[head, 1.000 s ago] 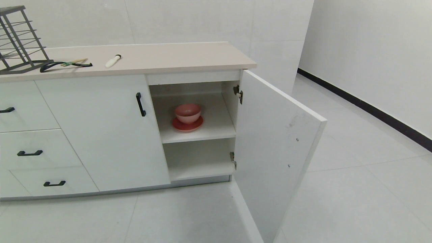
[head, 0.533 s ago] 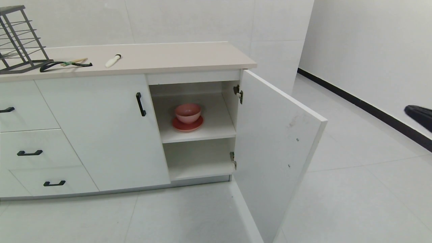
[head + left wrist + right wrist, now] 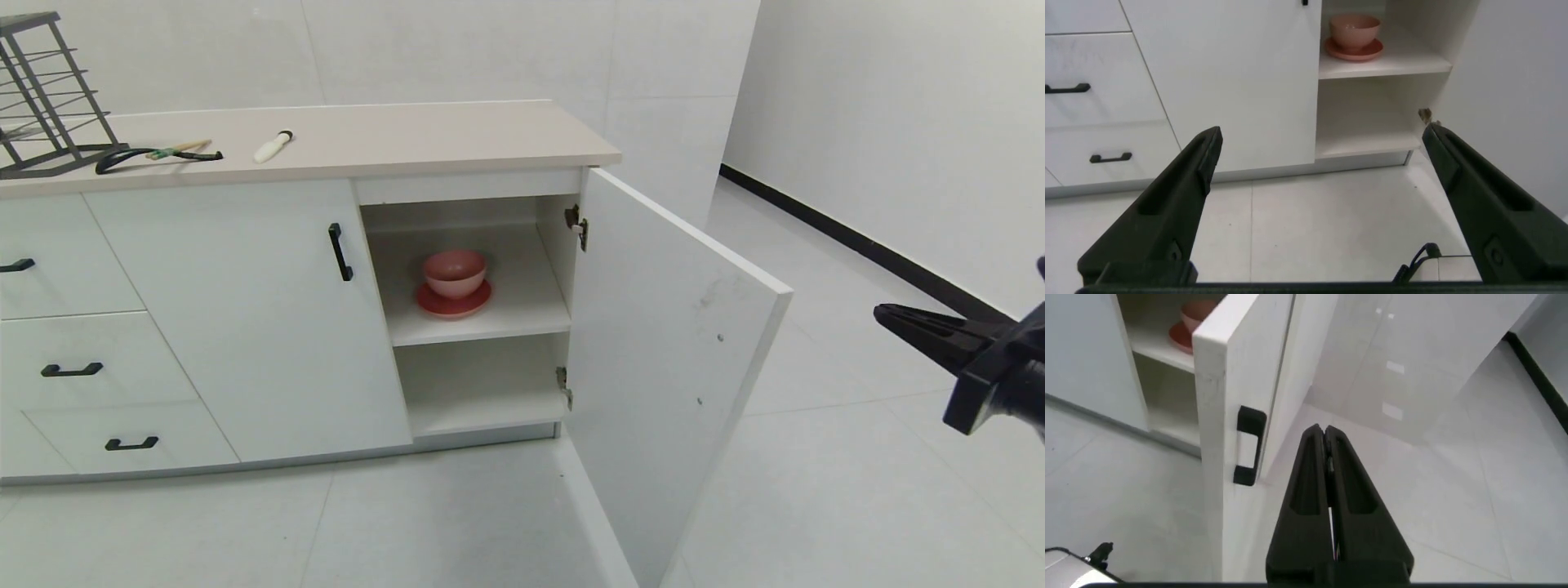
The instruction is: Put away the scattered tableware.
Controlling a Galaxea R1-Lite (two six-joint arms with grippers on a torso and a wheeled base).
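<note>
Pressed flat together with nothing between them, the fingers of the right end effector (image 3: 883,314) make a single black wedge; its body is cut off by the head view's right edge. It hangs over the pale tiled floor (image 3: 816,490), apart from the outer face of the open white cabinet door (image 3: 669,327), whose black bar handle (image 3: 1248,446) the right wrist view catches. The left end effector (image 3: 1321,135) is spread wide and empty, held level in front of the cabinet.

One pink round bowl (image 3: 454,273) sits on one red flat plate (image 3: 455,304) on the upper shelf (image 3: 522,314) of the open compartment; from the right wrist view the door edge hides most of both. The lower shelf (image 3: 482,412) lies beneath.

On the beige surface (image 3: 408,135) stand one dark wire rack (image 3: 41,90), cut off at the picture's edge, one white-handled utensil (image 3: 273,148), and a tangle of a black curved piece with a wooden stick (image 3: 155,153), too small to sort out. The closed fronts carry four black handles: one upright on the shut door (image 3: 340,252) and three on the drawers (image 3: 72,370).
</note>
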